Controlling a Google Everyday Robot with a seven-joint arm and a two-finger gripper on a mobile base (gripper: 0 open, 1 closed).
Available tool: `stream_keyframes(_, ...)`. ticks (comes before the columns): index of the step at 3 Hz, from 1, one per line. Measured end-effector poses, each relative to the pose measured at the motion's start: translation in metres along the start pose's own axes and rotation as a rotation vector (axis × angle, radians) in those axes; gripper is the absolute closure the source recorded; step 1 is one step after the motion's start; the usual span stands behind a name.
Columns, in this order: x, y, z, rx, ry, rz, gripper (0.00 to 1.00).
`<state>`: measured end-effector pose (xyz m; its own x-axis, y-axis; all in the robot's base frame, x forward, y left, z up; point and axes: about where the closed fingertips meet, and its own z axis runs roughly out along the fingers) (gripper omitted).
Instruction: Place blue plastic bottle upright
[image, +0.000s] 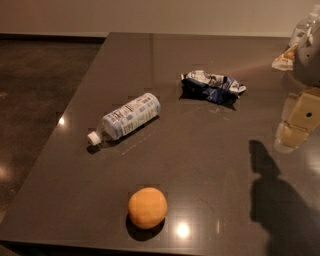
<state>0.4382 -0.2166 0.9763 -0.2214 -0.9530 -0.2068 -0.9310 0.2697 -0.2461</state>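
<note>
The blue plastic bottle (129, 117) lies on its side on the dark table (210, 165), left of centre. Its white cap (93, 138) points toward the front left, and its blue-and-white label faces up. My gripper (298, 121) is at the right edge of the view, above the table's right side, far to the right of the bottle and not touching it. It holds nothing that I can see.
A crumpled dark-blue-and-white snack bag (212, 85) lies behind and to the right of the bottle. An orange (147, 207) sits near the front edge. The table's left edge drops to a dark floor (35, 100). The arm's shadow (280, 205) falls at the front right.
</note>
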Motion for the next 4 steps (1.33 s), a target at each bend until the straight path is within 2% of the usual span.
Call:
stream_keyframes(1, 0.0, 0.0, 0.0, 0.0, 0.0, 0.0, 0.0)
stream_keyframes(2, -0.008, -0.004, -0.001, -0.019, -0.018, -0.044, 0.0)
stream_keyframes(3, -0.035, -0.019, 0.007, -0.054, -0.058, -0.148, 0.0)
stream_keyframes(4, -0.07, -0.029, 0.021, -0.081, -0.105, -0.276, 0.0)
